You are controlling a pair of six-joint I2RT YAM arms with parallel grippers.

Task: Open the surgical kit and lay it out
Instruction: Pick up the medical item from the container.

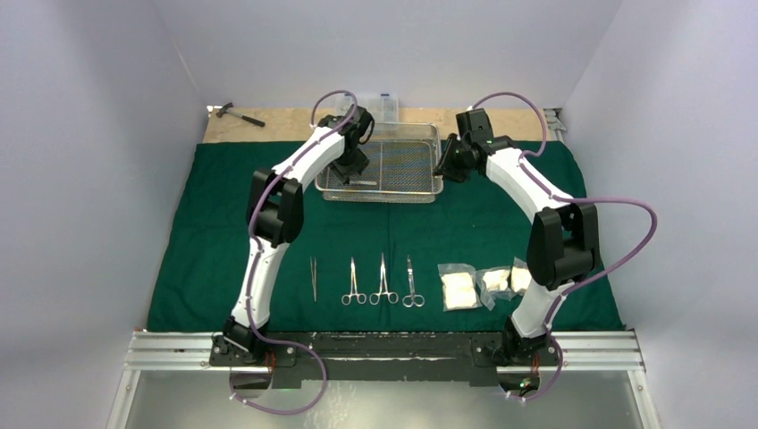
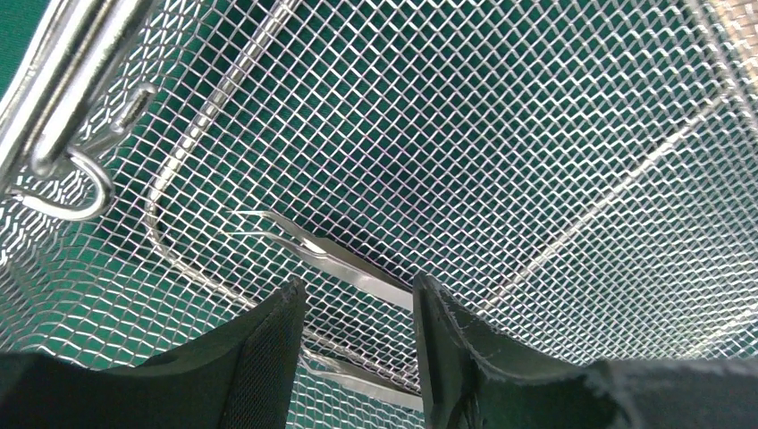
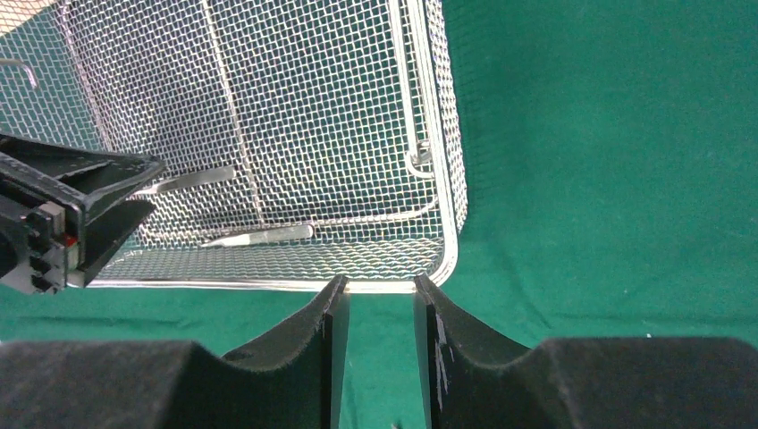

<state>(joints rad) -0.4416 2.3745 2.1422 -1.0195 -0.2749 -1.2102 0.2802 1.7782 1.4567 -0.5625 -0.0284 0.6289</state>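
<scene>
**Top view.** The tray [image 1: 393, 194] lies at 12 o'clock on the cloth [image 1: 223, 232]. The left claw [image 1: 351, 172] is lowered inside the tray's 9 o'clock end. The right claw [image 1: 442, 161] is outside its 3 o'clock end. Toward 6 o'clock, four laid-out instruments [image 1: 384, 281] and the gauze packets [image 1: 460, 290] are ranged in a row. The tweezers [image 1: 362, 181] are made out only as a bright sliver beside the left claw, so the left arm is judged the nearer.

**Left wrist.** The claw's jaws are seen apart, with nothing clamped. The tweezers lie flat on the mesh just past the fingertips. Their points are at 10 o'clock and their long axis runs toward 4 o'clock, passing behind the right finger [image 2: 447, 357]. A second steel strip [image 2: 357, 380] is seen lower in the gap, roughly parallel. The axis crosses the gap at a slant, so a small wrist turn is judged likely to help before closing.

**Right wrist.** These jaws are also apart, with only cloth seen between them. The tray's rim runs just past the tips at 12 o'clock, and contact cannot be told. Here too are two separate pieces shown, lying at 10 o'clock with the left claw over them at 9 o'clock.
</scene>
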